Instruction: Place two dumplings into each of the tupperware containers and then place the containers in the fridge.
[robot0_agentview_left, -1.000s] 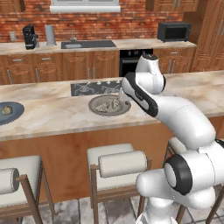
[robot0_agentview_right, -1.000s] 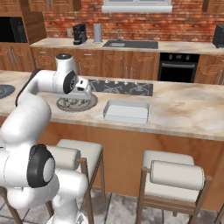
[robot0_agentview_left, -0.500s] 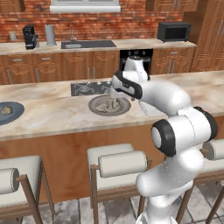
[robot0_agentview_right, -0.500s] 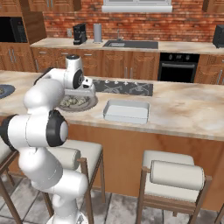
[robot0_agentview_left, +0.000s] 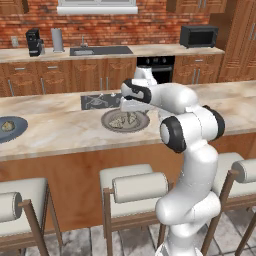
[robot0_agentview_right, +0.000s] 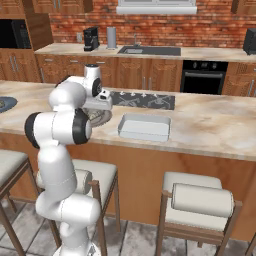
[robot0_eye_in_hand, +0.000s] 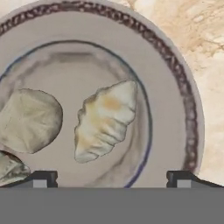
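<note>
Several dumplings lie on a round grey plate (robot0_agentview_left: 125, 121) with a patterned rim (robot0_eye_in_hand: 175, 70) on the island counter. One dumpling (robot0_eye_in_hand: 105, 120) sits mid-plate, straight ahead of my fingertips, a second (robot0_eye_in_hand: 28, 120) lies beside it, and a third (robot0_eye_in_hand: 8, 168) shows at the edge of the hand view. My gripper (robot0_eye_in_hand: 111, 179) hangs open just above the plate (robot0_agentview_right: 102, 118), pointing down, with nothing between its fingers. In the base views the gripper (robot0_agentview_left: 123, 106) (robot0_agentview_right: 100, 104) hovers over the plate's far part. A pale tupperware container (robot0_agentview_right: 144, 127) stands empty to the plate's right. The fridge is out of view.
A dark plate (robot0_agentview_left: 10, 129) with a small item sits far left on the counter. A patterned dark mat (robot0_agentview_right: 142, 100) lies behind the plate and container. Stools (robot0_agentview_left: 135, 187) stand below the counter edge. A microwave (robot0_agentview_left: 198, 36) sits on the back counter.
The arm has swung its elbow and hand to the left in the left base view and to the right in the right base view, and the hand has settled lower over the plate. The dumplings and the container have not moved.
</note>
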